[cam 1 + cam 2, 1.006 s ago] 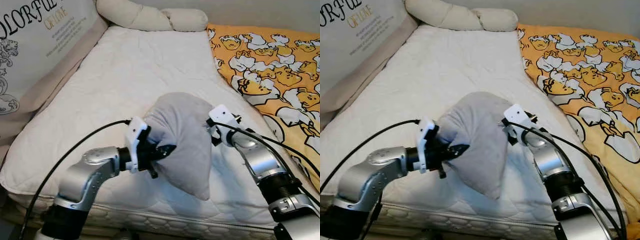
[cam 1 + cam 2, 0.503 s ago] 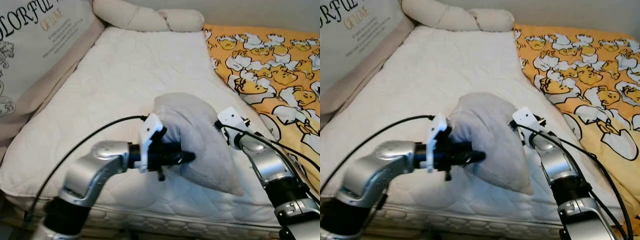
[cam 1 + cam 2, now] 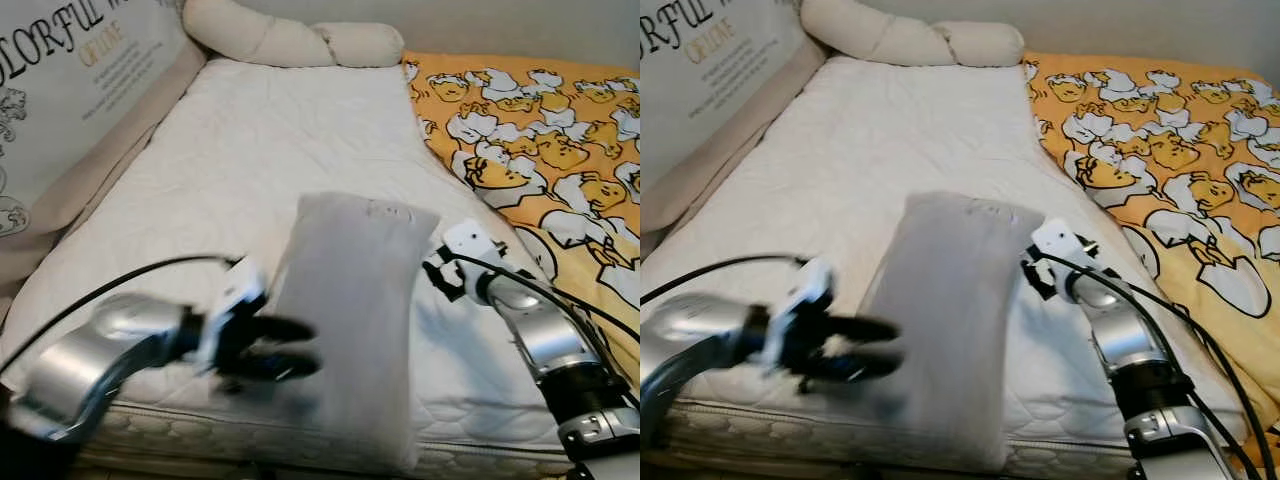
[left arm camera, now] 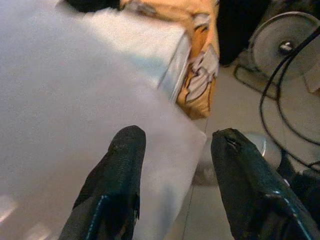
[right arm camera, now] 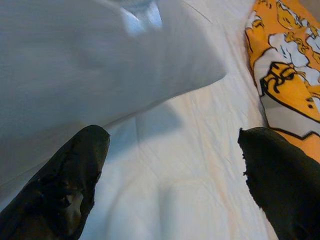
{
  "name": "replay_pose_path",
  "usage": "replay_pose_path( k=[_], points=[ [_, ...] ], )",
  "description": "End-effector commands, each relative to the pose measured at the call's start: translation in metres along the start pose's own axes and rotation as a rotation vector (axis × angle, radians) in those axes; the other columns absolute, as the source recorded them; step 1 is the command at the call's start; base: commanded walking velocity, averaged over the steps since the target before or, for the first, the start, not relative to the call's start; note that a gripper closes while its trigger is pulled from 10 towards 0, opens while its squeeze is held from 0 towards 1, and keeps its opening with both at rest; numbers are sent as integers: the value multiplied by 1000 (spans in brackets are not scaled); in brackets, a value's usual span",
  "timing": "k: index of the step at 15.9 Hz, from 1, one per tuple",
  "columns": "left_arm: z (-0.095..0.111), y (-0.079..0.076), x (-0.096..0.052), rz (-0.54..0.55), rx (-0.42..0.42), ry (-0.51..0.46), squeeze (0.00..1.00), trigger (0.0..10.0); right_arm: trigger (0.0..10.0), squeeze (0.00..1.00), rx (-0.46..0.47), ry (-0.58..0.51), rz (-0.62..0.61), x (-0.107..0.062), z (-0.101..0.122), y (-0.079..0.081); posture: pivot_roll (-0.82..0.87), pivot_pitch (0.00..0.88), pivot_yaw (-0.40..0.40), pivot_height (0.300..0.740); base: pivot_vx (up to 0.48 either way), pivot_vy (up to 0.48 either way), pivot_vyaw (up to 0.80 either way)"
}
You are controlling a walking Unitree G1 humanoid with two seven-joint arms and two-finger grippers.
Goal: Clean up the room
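From the left eye view I see the grey pillow [image 3: 350, 330] lying long on the white mattress [image 3: 250, 150] near its front edge, its lower end blurred. My left hand [image 3: 285, 345], also blurred, sits just beside the pillow's left flank, fingers spread and holding nothing. My right hand [image 3: 436, 272] sits at the pillow's right edge. The yellow cartoon blanket [image 3: 540, 140] covers the bed's right side, a cream bolster [image 3: 290, 40] lies at the head, and a lettered cushion [image 3: 70, 90] leans at the left.

In the left wrist view, both black fingers [image 4: 115, 190] stand apart, only the left one over the pillow's grey cloth.

In the right wrist view, the fingers [image 5: 70, 185] are released wide, with mattress between them and the pillow close by.
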State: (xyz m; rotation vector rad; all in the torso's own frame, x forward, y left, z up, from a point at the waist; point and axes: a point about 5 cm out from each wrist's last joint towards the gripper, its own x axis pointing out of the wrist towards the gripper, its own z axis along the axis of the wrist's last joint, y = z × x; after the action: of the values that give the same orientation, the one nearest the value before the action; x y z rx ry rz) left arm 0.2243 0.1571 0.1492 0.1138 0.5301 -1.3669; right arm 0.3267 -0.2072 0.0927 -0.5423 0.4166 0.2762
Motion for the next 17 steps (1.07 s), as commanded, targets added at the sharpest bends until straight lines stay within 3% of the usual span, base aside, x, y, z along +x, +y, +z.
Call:
replay_pose_path(
  k=[1,4,5,7,8,10,12,13,15,17],
  points=[
    [-3,4,-11,34,18,28,1000,10000,10000,0,13,-17,-3,-2,1,-2,-70,0,10,740,0,0,0],
    [-1,20,-34,133,-13,-19,1000,10000,10000,0,36,-5,-5,-8,-7,-3,-67,0,12,740,0,0,0],
    [6,31,-38,188,-26,-103,1000,10000,10000,0,90,-6,-11,-11,-11,-4,-67,0,13,740,0,0,0],
    [17,51,-33,279,-73,-284,1000,10000,10000,0,286,-39,-6,-19,-15,-5,-73,0,18,740,0,0,0],
    [19,59,-26,292,-103,-348,1000,10000,10000,1000,394,-63,-1,-25,-18,-7,-73,0,18,740,0,0,0],
    [17,76,-9,337,-171,-412,1000,10000,10000,1000,602,-114,9,-38,-29,-10,-97,0,30,740,0,0,0],
    [17,98,14,420,-223,-473,1000,10000,10000,1000,756,-140,115,-55,-45,-6,-113,0,39,740,0,0,0],
    [16,100,18,415,-242,-479,1000,10000,10000,1000,773,-143,140,-57,-46,-4,-113,0,39,740,0,0,0],
    [11,107,40,358,-330,-516,1000,10000,10000,1000,907,-194,324,-67,-49,14,-133,0,51,740,0,0,0],
    [2,106,56,292,-392,-500,1000,10000,10000,1000,986,-178,422,-67,-52,30,-141,0,60,740,0,0,0]
  ],
)
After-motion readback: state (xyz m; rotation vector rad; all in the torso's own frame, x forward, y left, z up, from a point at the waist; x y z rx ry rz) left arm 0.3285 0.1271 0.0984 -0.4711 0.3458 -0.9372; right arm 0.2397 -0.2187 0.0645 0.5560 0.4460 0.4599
